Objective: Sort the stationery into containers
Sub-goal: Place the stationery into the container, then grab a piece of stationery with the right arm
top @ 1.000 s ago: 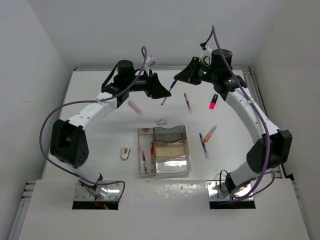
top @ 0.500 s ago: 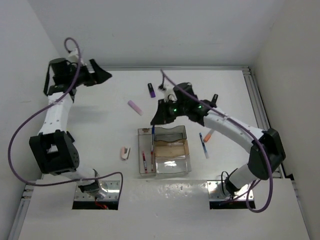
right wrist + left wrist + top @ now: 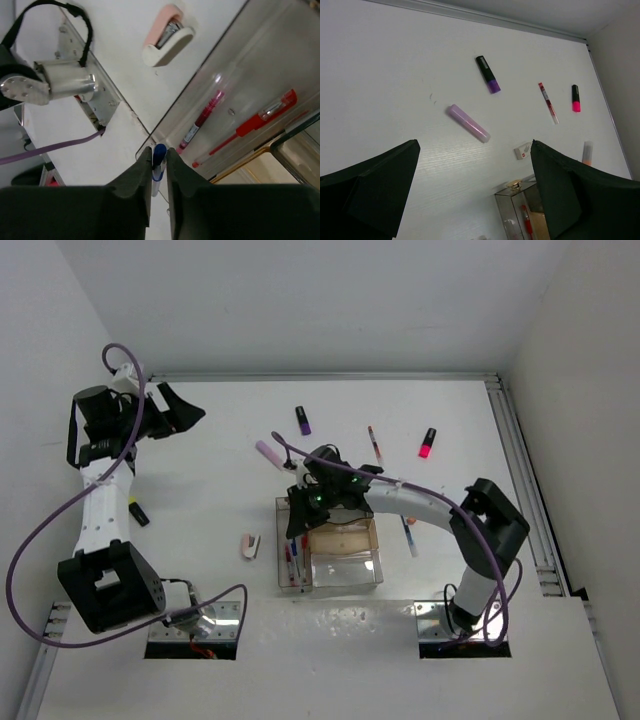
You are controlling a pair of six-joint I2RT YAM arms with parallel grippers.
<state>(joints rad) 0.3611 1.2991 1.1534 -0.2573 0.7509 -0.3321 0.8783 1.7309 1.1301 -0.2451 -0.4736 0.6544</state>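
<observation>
Right gripper [image 3: 298,521], blue pen [image 3: 159,159] clamped: near far table edge 1 s ago, over containers 0.5 s ago, now lower over far half of long narrow tray [image 3: 279,565]. Left gripper [image 3: 183,405] swung from table centre out to far left corner.

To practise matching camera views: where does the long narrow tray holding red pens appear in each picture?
Top external: long narrow tray, left side of the tray cluster, lower centre.
Left wrist: bottom edge, right of centre, cut off.
Right wrist: right half, running diagonally.
Shared landmark: a red pen inside it.
</observation>
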